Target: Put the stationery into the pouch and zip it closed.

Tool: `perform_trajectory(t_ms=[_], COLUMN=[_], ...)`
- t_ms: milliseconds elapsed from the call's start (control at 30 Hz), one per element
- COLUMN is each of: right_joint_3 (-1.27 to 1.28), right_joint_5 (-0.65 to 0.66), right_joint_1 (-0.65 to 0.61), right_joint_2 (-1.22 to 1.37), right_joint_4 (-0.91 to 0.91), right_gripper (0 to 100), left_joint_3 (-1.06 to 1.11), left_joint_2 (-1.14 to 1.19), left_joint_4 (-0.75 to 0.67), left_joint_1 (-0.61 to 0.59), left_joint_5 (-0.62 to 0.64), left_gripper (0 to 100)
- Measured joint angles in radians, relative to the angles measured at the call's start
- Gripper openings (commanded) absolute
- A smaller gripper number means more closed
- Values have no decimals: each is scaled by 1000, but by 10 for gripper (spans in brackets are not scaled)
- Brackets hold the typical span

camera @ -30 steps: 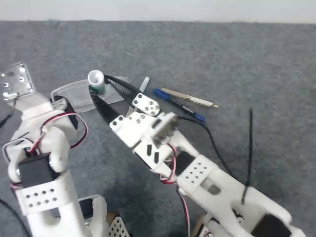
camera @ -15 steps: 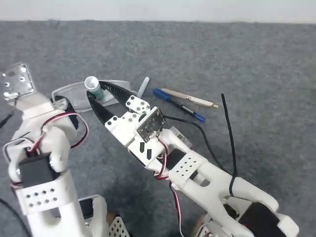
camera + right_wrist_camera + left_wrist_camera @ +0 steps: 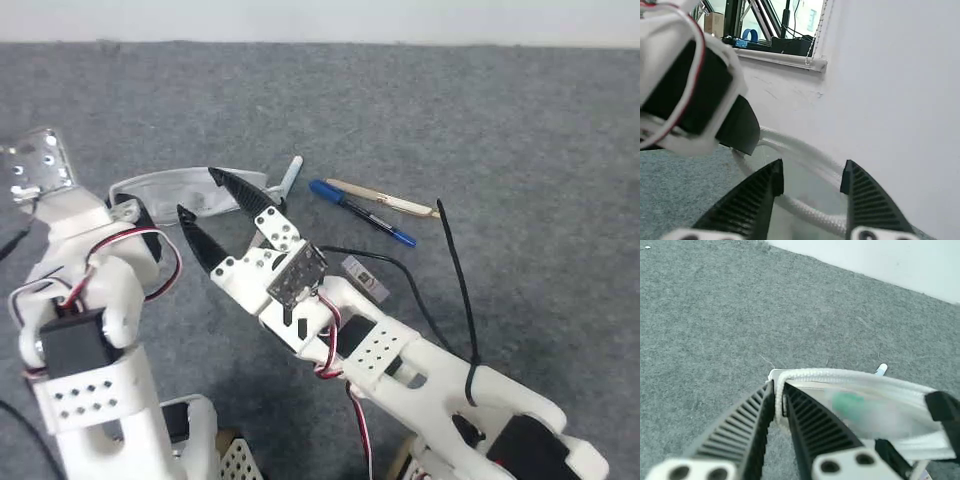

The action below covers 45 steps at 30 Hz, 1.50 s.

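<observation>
A clear pouch (image 3: 165, 189) with a white zipper rim lies at the back left and hangs open. My left gripper (image 3: 778, 396) is shut on its rim at the end nearest the left arm (image 3: 131, 213). Through the clear wall of the pouch (image 3: 875, 412) a green glue stick (image 3: 849, 403) shows inside. My right gripper (image 3: 198, 194) stands open and empty at the pouch mouth, its fingers (image 3: 765, 186) on either side of the white rim (image 3: 790, 145). To the right lie a white pen (image 3: 290, 176), a blue pen (image 3: 362, 213) and a beige pen (image 3: 385, 199).
Grey carpet covers the table, with open room at the back and right. A black cable (image 3: 455, 280) loops over the right arm. A small grey block (image 3: 365, 279) sits beside that arm. The left arm's body (image 3: 687, 95) is close to my right gripper.
The right gripper held the green glue stick above the pouch and lowered it. Now the stick is inside the pouch and the gripper is open and empty.
</observation>
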Motion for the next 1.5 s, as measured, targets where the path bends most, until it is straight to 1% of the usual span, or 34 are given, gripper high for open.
perform_trajectory(t_ms=[133, 233, 333, 467, 600, 767, 867, 1067, 1267, 1500], right_joint_3=[0, -2, 0, 2, -17, -44, -44, -40, -72, -161], right_joint_5=[0, 0, -9, -100, -147, -152, -152, -153, -153, -153], right_joint_1=[-2, -17, -17, -17, -17, -17, -17, 37, 57, 78], right_joint_2=[-5, -28, -84, -186, -255, -281, -287, -359, -439, -456], right_joint_4=[11, 71, 166, 321, 480, 585, 601, 637, 818, 994], right_gripper=[174, 174, 176, 177, 177, 175, 174, 174, 174, 174], left_joint_3=[2, 3, 3, 3, 3, 3, 3, 3, 6, 6], left_joint_2=[0, 0, 0, 0, 0, 0, 0, 0, 0, 0], left_joint_4=[0, 0, 2, 2, 2, 2, 3, 0, -3, -3], left_joint_1=[0, 0, 0, 0, 0, 0, 0, 0, -2, -2], left_joint_5=[0, 0, 0, 0, 0, 0, 0, 0, 0, 0], left_gripper=[11, 11, 11, 11, 11, 11, 11, 11, 11, 11])
